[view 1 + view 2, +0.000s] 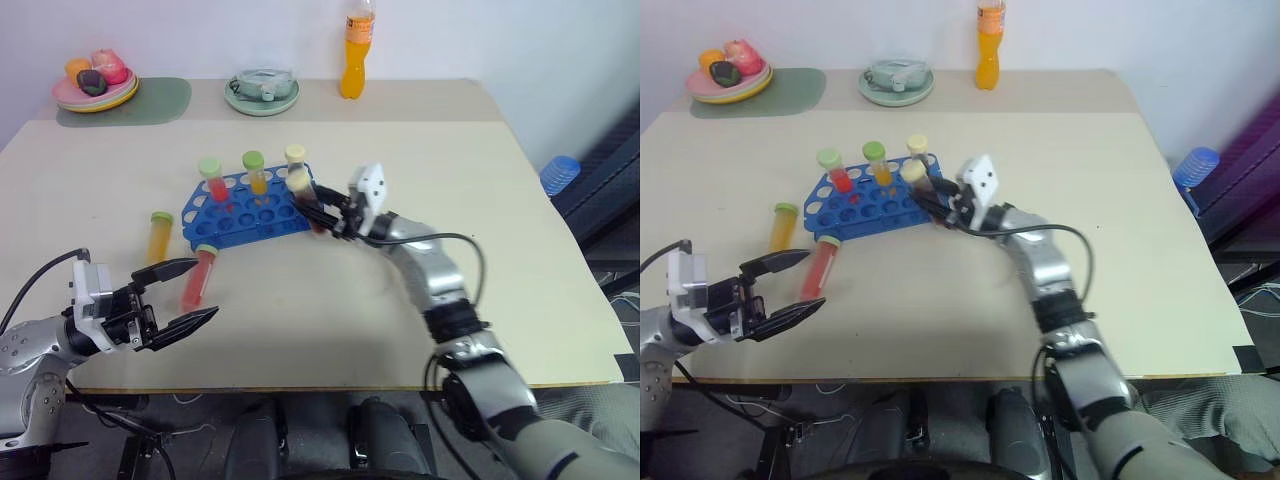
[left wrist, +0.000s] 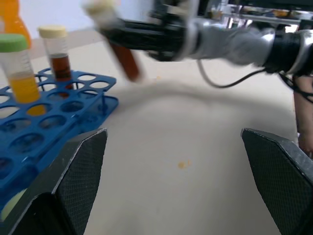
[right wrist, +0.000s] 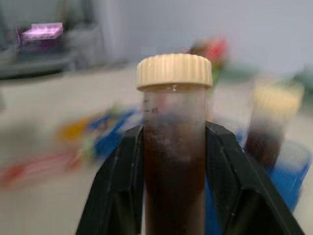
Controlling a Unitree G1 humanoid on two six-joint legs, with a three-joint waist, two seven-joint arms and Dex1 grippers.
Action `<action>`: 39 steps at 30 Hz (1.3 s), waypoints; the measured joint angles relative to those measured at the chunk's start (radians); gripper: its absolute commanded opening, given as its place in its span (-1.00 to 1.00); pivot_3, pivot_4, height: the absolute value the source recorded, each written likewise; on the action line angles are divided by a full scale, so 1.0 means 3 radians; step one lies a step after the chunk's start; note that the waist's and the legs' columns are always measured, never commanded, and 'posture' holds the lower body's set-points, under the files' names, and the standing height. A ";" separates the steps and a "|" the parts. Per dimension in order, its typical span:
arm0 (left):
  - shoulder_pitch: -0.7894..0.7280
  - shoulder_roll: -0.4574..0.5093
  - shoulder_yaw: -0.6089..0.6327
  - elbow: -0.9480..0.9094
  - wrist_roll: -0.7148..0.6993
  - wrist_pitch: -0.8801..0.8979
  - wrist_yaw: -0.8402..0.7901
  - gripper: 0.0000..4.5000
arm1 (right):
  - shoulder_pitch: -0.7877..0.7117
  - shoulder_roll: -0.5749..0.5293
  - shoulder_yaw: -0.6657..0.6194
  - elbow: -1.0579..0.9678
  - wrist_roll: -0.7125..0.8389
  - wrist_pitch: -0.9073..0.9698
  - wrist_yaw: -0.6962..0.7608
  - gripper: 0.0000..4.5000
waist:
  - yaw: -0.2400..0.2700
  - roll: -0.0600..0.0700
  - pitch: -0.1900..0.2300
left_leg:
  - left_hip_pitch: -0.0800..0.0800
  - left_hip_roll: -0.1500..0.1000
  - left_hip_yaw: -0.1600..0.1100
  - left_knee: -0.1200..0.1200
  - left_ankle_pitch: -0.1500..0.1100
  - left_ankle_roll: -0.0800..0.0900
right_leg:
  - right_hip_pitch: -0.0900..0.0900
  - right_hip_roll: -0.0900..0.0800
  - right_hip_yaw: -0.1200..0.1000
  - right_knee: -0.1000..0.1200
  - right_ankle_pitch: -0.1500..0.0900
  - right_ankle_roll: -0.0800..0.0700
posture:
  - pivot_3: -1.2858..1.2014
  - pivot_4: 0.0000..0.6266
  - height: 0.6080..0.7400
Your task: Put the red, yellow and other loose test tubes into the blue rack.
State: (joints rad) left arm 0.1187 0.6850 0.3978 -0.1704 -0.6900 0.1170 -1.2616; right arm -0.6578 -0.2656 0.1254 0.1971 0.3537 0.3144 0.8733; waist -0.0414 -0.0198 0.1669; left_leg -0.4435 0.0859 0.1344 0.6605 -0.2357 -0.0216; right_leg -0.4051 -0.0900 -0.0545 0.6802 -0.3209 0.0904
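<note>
Right wrist view shows the right gripper (image 3: 173, 161) with jaws clamped below the cream cap of a brown test tube (image 3: 173, 147) (likely light, rigid, slippery) just beside the blue rack (image 1: 245, 210) on the bench, left gripper (image 1: 180, 295) gaping empty nearer.

A plate of fruit (image 1: 95, 92) on a green mat (image 1: 150, 103) is seen upper left; what may be a lidded dish (image 1: 262, 90) and an orange bottle (image 1: 355, 62) are set top centre.
</note>
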 measured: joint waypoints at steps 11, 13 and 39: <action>-0.0202 -0.0077 -0.0145 0.0132 0.0036 -0.0070 -0.0072 1.00 | -0.0035 -0.1602 0.0721 -0.0403 -0.0419 0.1152 0.0811 -0.25 | -0.0010 0.0001 0.0001 | 0.0003 -0.0001 0.0004 -0.0001 -0.0012 0.0021 | -0.0001 0.0003 0.0000 -0.0002 0.0000 -0.0002 | 0.03 -0.52 1.00; -0.0220 -0.0077 -0.0190 0.0179 0.0055 -0.0085 -0.0105 1.00 | -0.0090 -0.1665 0.0837 -0.0268 -0.0553 0.1034 0.0946 -0.25 | -0.0005 0.0001 0.0001 | 0.0003 -0.0001 0.0005 -0.0001 -0.0012 0.0021 | -0.0001 0.0003 0.0000 -0.0002 0.0000 -0.0002 | 0.03 -0.52 1.00; -0.0315 -0.0144 -0.0365 0.0303 0.0236 -0.0287 -0.0109 1.00 | -0.0819 -0.1424 0.1401 -0.0321 -0.1459 0.2450 0.1041 0.98 | -0.0002 0.0000 -0.0001 | 0.0002 0.0001 0.0003 0.0004 -0.0012 0.0021 | -0.0001 0.0002 -0.0001 0.0000 0.0001 -0.0004 | 0.03 -0.52 1.00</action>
State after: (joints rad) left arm 0.0241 0.6417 0.2883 -0.0796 -0.6193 0.0310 -1.2943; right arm -0.9035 -0.6929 0.5457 0.1009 -0.0840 1.0494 1.1856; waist -0.0421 -0.0199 0.1667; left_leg -0.4429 0.0862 0.1353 0.6615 -0.2393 -0.0153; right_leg -0.4054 -0.0894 -0.0547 0.6803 -0.3205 0.0891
